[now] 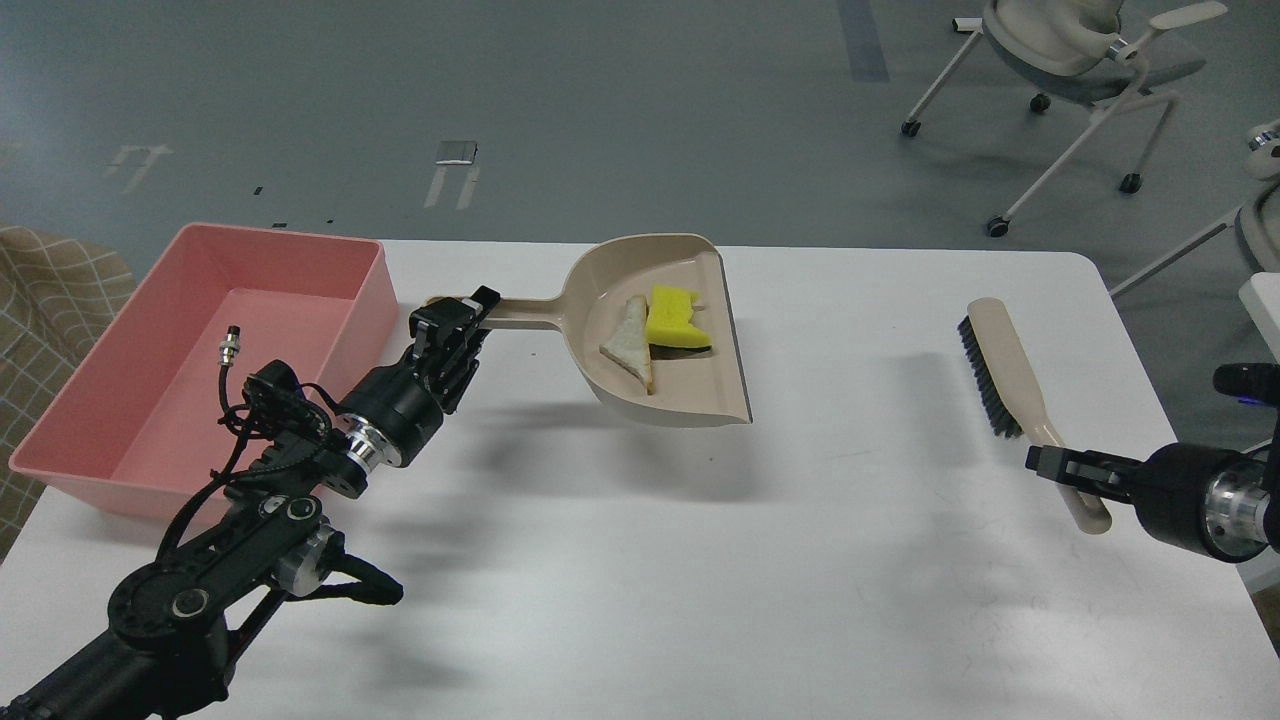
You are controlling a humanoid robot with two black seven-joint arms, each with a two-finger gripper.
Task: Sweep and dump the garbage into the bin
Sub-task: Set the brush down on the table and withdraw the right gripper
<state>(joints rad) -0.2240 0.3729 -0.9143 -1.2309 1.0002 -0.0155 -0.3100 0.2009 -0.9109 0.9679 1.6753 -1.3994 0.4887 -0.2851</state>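
My left gripper [455,318] is shut on the handle of the beige dustpan [700,400], held raised above the white table [640,560]. In the pan lie the pale triangular bread slice [628,343] and the yellow sponge chunk [672,317], side by side. The pink bin [330,290] stands at the table's left, just left of my left gripper. It holds none of the garbage. My right gripper [1062,466] is shut on the handle of the beige brush [1005,372] with black bristles, at the table's right.
White office chairs [1080,60] stand on the grey floor beyond the table's far right. A checked fabric object [50,290] sits left of the bin. The table's right edge is close to my right gripper.
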